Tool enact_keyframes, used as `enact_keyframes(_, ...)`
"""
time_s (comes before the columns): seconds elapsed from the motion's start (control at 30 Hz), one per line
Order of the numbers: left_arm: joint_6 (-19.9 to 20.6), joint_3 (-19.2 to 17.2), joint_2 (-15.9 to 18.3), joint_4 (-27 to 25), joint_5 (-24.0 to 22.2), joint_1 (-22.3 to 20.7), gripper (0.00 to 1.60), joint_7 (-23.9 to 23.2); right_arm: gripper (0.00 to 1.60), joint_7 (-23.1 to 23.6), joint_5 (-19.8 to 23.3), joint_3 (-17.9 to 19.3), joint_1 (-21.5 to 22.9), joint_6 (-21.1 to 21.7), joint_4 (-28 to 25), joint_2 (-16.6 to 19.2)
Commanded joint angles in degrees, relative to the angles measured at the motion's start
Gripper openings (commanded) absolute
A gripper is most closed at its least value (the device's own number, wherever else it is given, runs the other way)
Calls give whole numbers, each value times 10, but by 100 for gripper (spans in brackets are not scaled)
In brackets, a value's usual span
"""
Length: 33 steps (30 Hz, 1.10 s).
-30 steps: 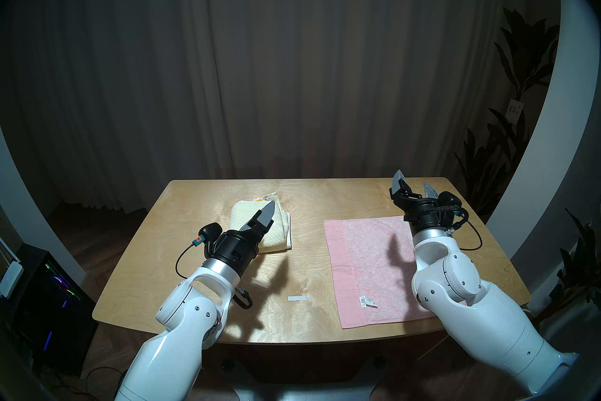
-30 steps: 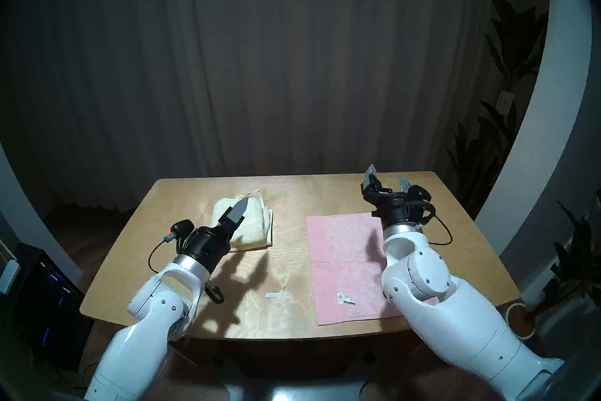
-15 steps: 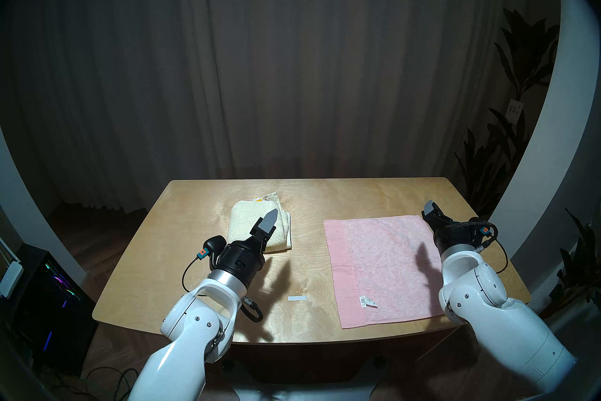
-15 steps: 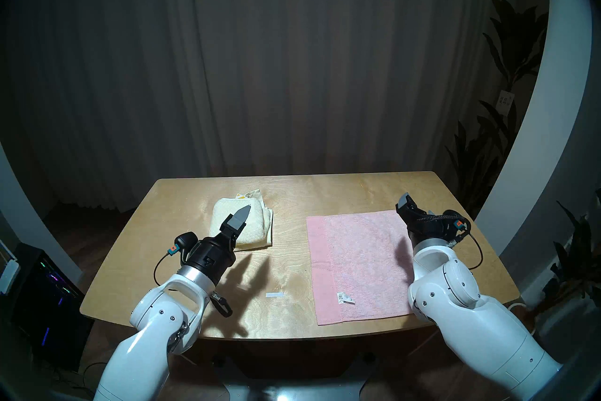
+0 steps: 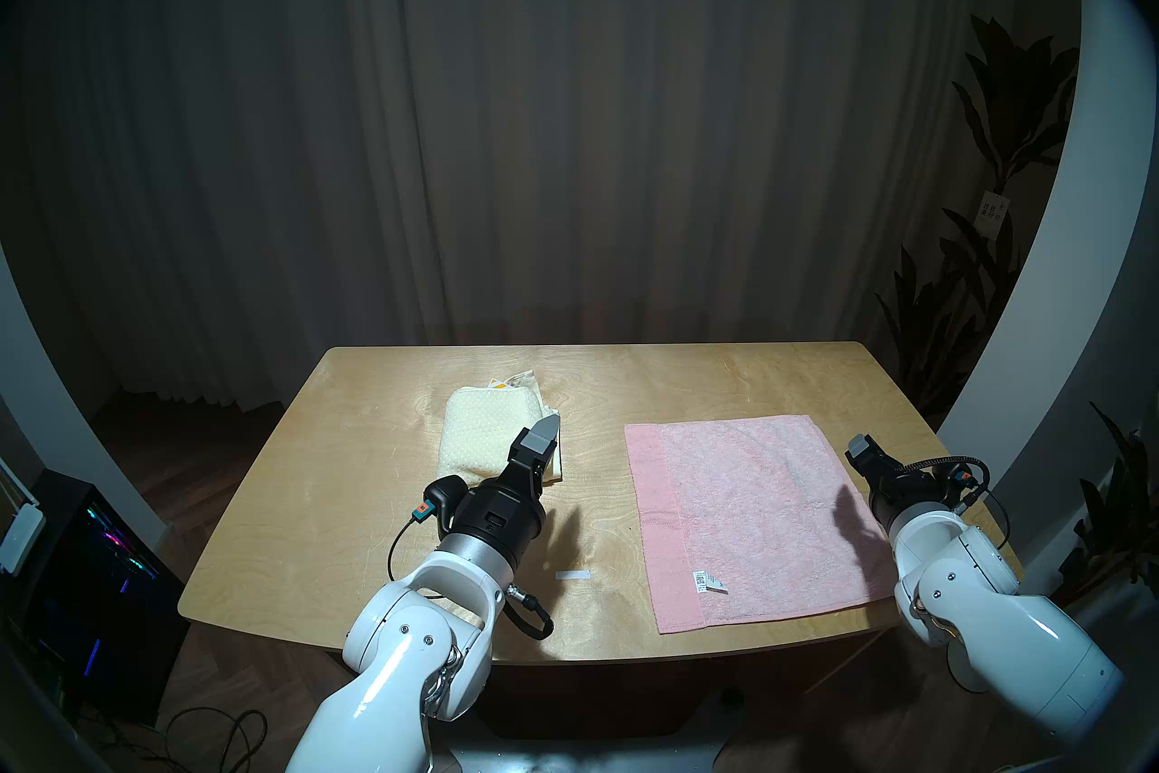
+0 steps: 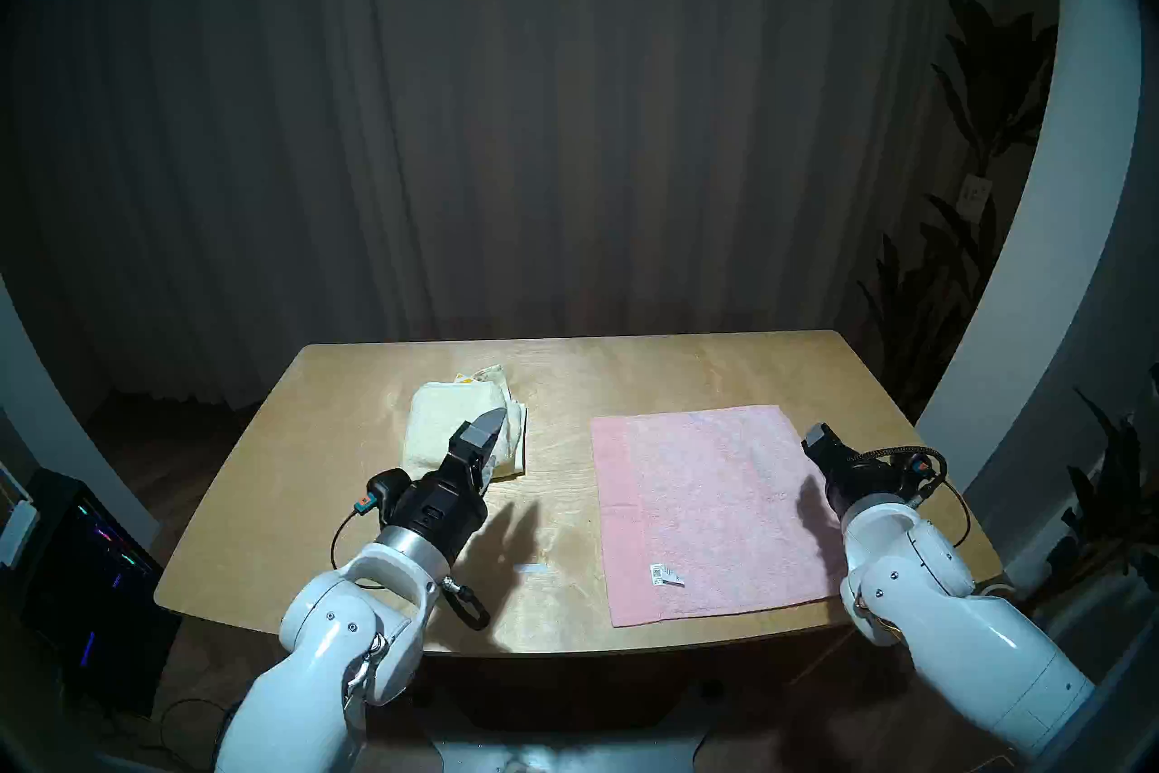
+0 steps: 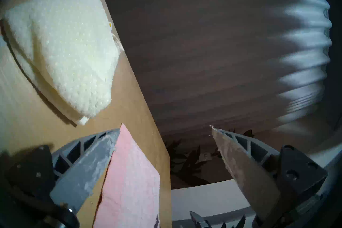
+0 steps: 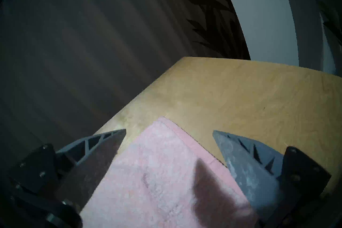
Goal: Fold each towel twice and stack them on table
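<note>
Head view: my right pincer [image 5: 864, 448], spread wide and empty, hovers at the pink towel's [image 5: 746, 514] three o'clock edge; left pincer [image 5: 538, 442], also wide, hangs at nine o'clock over the worktop [image 5: 376, 502].

— How was the light?

— Dim overall. Only the table [image 5: 389, 477] was well lit, from above; the curtain [image 5: 564, 125] behind it sank into near darkness.

— Shadows?

— Hard, dark ones. The left arm [image 5: 407, 646] cast a sharp shadow on the wood beside it, and another fell across the pink towel [image 5: 740, 508] in the right wrist view.

— Sharpness?

— The head views were crisp at centre, bent at the edges, with a black fisheye rim. Both wrist views were soft; the curtain there smeared into streaks, with pale glare bands in the left one.
</note>
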Motion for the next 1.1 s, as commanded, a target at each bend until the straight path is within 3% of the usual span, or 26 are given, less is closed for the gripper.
enact_keyframes(0.0, 2, 14, -7, -15, -33, 4, 160, 17, 160, 64, 52, 32, -35, 28, 4, 21)
enact_keyframes(0.4, 26, 27, -4, -22, -87, 2, 160, 66, 160, 178, 159, 89, -92, 106, -4, 36)
enact_keyframes(0.5, 28, 26, -5, -23, -94, 3, 160, 69, 160, 189, 168, 99, -101, 113, -3, 38)
enact_keyframes(1.07, 69, 1, 7, -43, -158, 21, 160, 132, 160, 341, 308, 217, -210, 268, 42, 25)
